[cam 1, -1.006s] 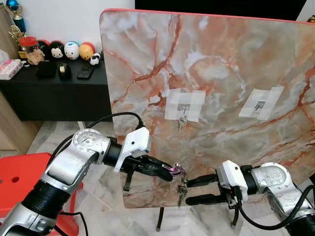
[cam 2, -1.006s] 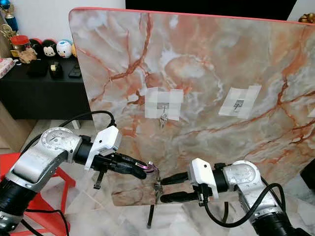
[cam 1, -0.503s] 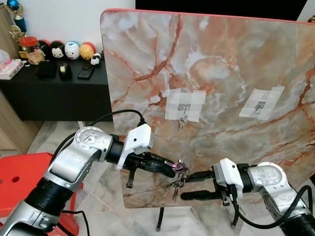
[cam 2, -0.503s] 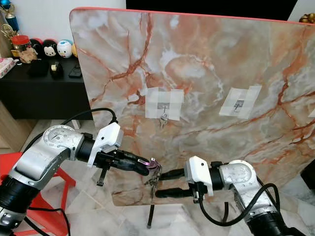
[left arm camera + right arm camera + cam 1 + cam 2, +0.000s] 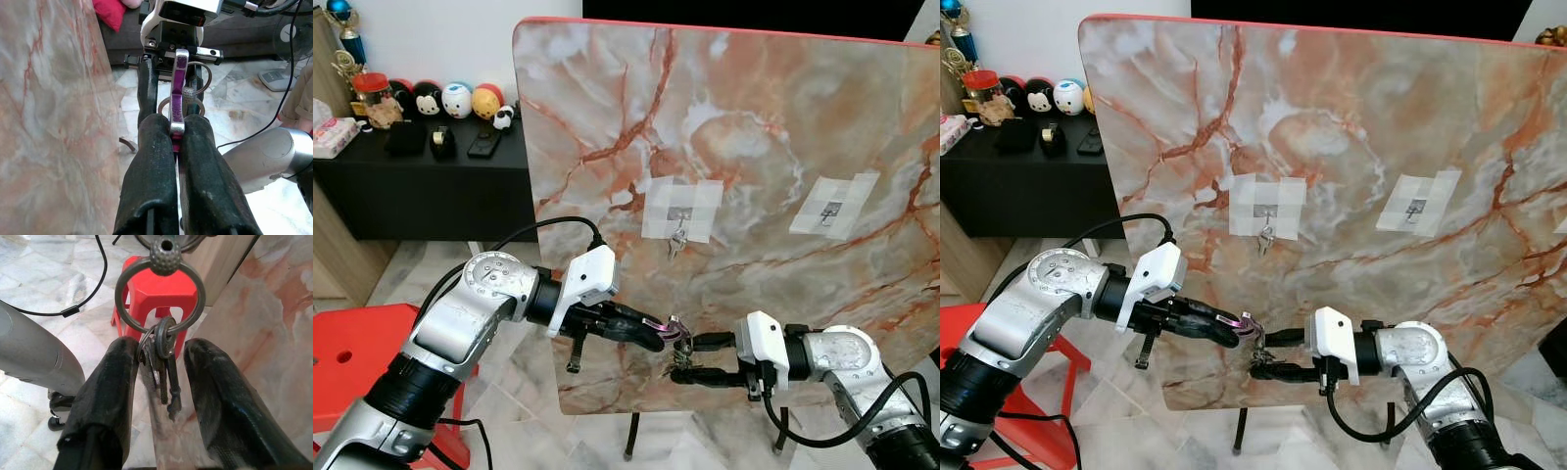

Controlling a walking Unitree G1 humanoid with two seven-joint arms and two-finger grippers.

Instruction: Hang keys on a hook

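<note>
Left gripper (image 5: 658,336) pinches the keys' (image 5: 164,367) purple clip (image 5: 178,93) — right gripper (image 5: 691,358) gapes around them.

Dark keys (image 5: 164,367) on ring, dangling from purple carabiner (image 5: 177,93)

A marbled board (image 5: 754,147) stands upright on a pale marble floor (image 5: 509,392). Behind it, a black sideboard (image 5: 421,191) holds round toys (image 5: 455,100) against a white wall (image 5: 440,39). A red stool (image 5: 357,352) stands near; perhaps a fan (image 5: 293,54) beyond.

Bright, even indoor light; head views sharp, soft shadows; wrist views blurred up close.
</note>
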